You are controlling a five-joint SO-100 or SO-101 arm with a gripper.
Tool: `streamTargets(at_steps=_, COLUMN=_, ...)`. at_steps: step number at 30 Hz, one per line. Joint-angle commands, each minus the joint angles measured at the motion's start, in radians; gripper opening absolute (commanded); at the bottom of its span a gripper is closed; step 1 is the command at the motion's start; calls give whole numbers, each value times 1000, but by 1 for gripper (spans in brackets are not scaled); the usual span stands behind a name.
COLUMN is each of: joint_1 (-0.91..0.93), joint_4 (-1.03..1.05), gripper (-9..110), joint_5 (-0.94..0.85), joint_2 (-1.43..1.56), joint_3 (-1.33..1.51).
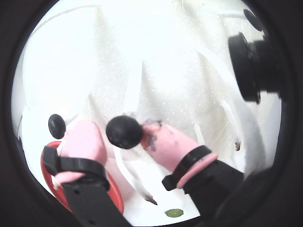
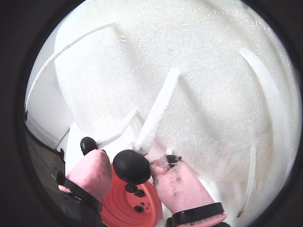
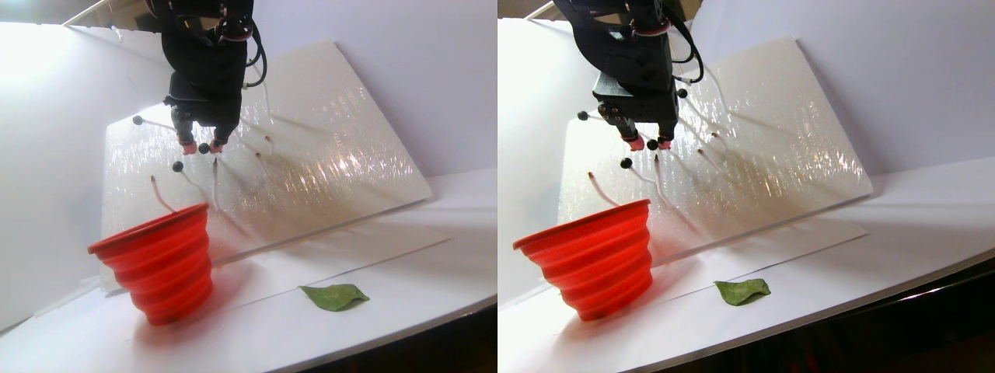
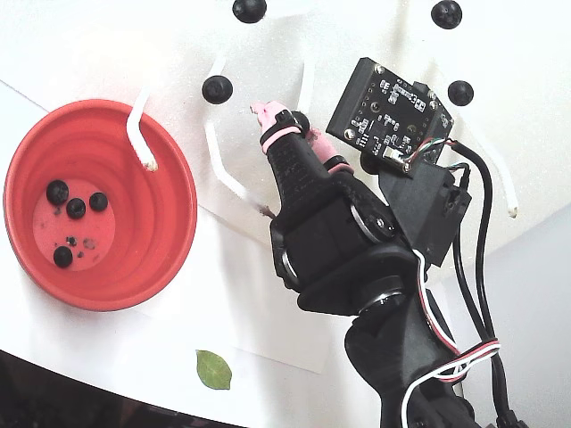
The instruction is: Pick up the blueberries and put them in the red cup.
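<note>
The fingers (image 1: 124,142), pink-tipped, stand narrowly parted around one blueberry (image 1: 124,132), which touches the right pad in this wrist view, with a gap on the left. The red cup (image 4: 169,209) sits below and left of them, four blueberries (image 4: 76,208) inside.

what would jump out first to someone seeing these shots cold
Most striking is the red cup at the left of the fixed view, with four blueberries already on its bottom. Next is the gripper, whose pink-tipped fingers sit either side of one berry on the tilted white foam board, where more berries sit on the ends of white stems. A green leaf lies on the table below the cup.
</note>
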Motion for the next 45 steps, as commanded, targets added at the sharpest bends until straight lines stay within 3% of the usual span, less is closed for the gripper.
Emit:
streamTargets(at_steps=1, joint_1=-15, joint_4=-29, gripper=14, joint_5=15, joint_2=25, joint_3=-95)
streamTargets(at_steps=45, joint_1=-8, joint_4=17, gripper=11, joint_5=-3, joint_2=170, joint_3=41)
